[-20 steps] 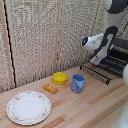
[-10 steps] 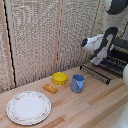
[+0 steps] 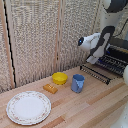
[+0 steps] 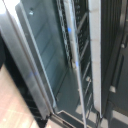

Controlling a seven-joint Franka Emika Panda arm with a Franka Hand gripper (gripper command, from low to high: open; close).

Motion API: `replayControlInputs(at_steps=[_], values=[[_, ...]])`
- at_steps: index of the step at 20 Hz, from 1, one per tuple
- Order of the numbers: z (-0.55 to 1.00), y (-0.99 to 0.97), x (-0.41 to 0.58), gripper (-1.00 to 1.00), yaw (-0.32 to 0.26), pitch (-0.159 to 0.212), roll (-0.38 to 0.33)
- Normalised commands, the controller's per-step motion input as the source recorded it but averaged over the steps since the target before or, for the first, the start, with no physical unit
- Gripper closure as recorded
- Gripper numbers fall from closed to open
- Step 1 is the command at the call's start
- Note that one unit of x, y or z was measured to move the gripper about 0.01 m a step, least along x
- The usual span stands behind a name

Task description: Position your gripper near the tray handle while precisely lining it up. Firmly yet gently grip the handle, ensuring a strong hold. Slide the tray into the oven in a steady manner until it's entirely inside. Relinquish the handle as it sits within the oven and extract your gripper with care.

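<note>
The oven [image 3: 120, 46] stands at the exterior view's right, dark and boxy. The tray [image 3: 111, 65], a black wire rack, sticks out of its front, and the tray handle [image 3: 95, 74] runs along the rack's near edge. My white arm bends down from above, and the gripper [image 3: 93, 58] hangs just over the rack's front part. Its fingers are open and hold nothing. The wrist view is blurred: it shows the tray's thin bars [image 4: 82, 35] and the oven's glass door [image 4: 42, 57] close up, with no clear fingertips.
On the wooden table, a blue cup [image 3: 78, 83] stands close to the rack's front corner. A yellow bowl [image 3: 60, 78], a small orange block [image 3: 50, 88] and a round white plate [image 3: 28, 107] lie further toward the exterior view's left. A slatted screen stands behind.
</note>
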Motion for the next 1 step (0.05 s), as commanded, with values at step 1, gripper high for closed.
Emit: replayControlInputs(at_steps=[1], values=[[0.19,0.2,0.437,-1.0,-0.03,0.034,0.171]])
